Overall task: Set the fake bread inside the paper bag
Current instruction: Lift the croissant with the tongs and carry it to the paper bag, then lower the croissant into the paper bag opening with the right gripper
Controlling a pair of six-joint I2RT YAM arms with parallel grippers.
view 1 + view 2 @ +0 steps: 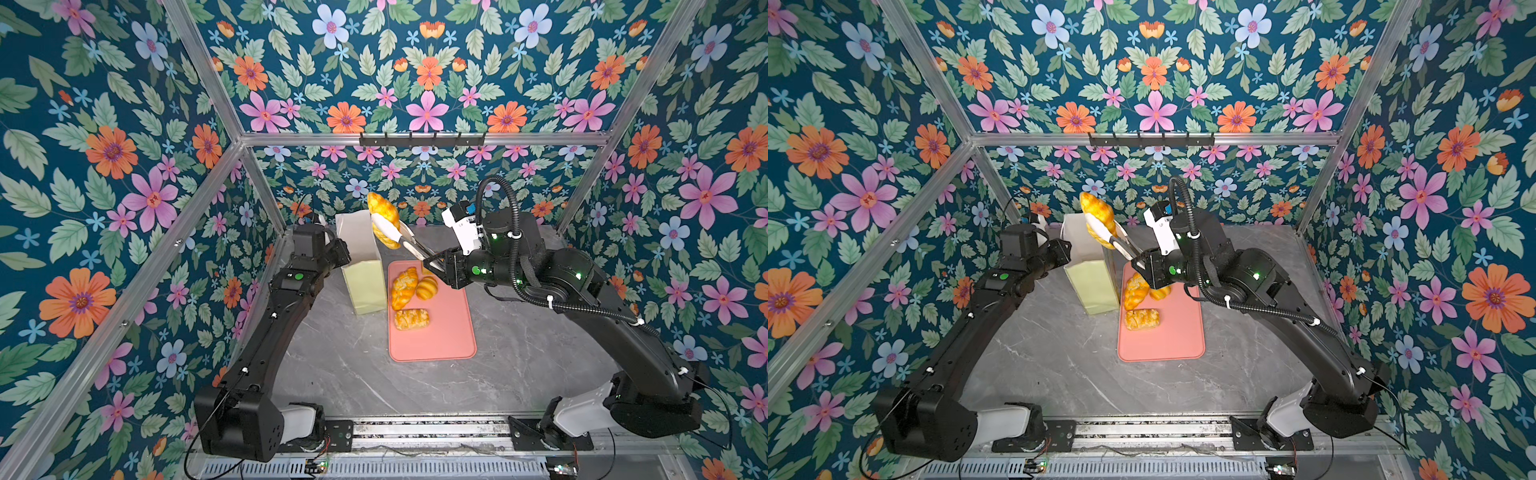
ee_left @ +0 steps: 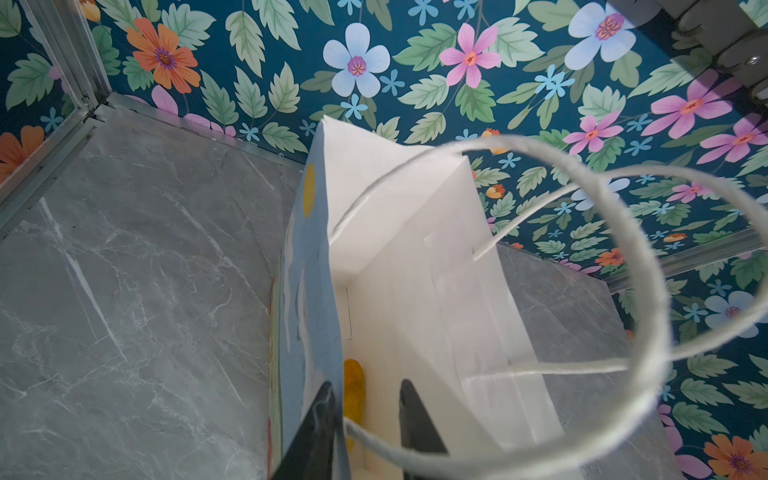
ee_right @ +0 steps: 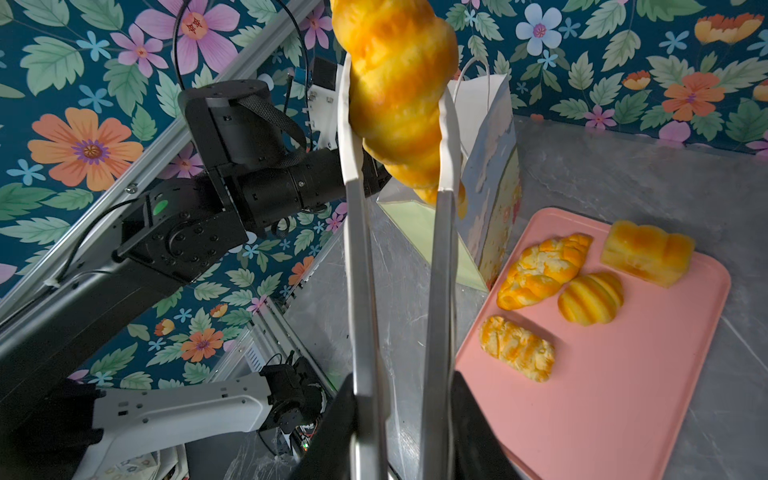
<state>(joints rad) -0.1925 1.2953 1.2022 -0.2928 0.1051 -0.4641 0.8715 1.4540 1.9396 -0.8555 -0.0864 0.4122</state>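
Steel tongs (image 3: 357, 291): clamped by right gripper (image 3: 401, 395), pinching golden braided loaf (image 3: 395, 83).
Left gripper (image 2: 365, 399): ajar, astride pale paper bag (image 2: 415, 249) wall.

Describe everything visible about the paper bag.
The paper bag is tall and narrow, pale yellow-green on one side, printed pale blue on a wide face, white inside, with thin white cord handles. It stands upright, mouth open, on the grey marbled table, just left of the pink tray in both top views. The left hand straddles one wall at the rim, one finger outside, one inside. An orange-yellow piece shows inside, low down.
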